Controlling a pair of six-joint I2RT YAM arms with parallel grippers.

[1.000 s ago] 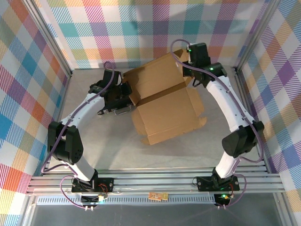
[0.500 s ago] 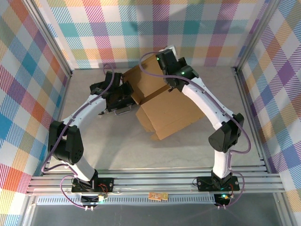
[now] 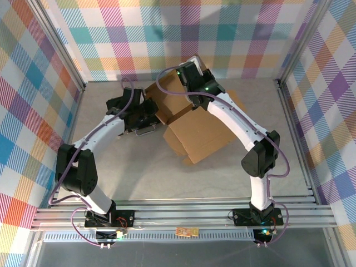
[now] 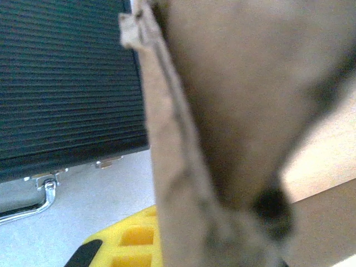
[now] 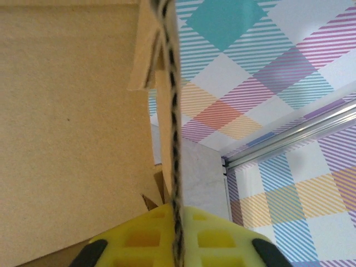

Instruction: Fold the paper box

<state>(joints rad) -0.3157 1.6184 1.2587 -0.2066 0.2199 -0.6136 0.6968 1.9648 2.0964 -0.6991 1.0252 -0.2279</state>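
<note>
Comes to one brown paper box (image 3: 203,130), one black ribbed case (image 4: 67,83) with one metal handle (image 4: 33,194), and two white arms, the left arm (image 3: 105,130) and the right arm (image 3: 233,119).

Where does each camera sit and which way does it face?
Top external: above and behind the bases, looking down on the table; left arm and right arm reach the paper box.
Left wrist: looking past its yellow finger at a box flap and the black case.
Right wrist: along the right gripper, past a box edge toward the plaid wall.
Shared: all three see the paper box.
</note>
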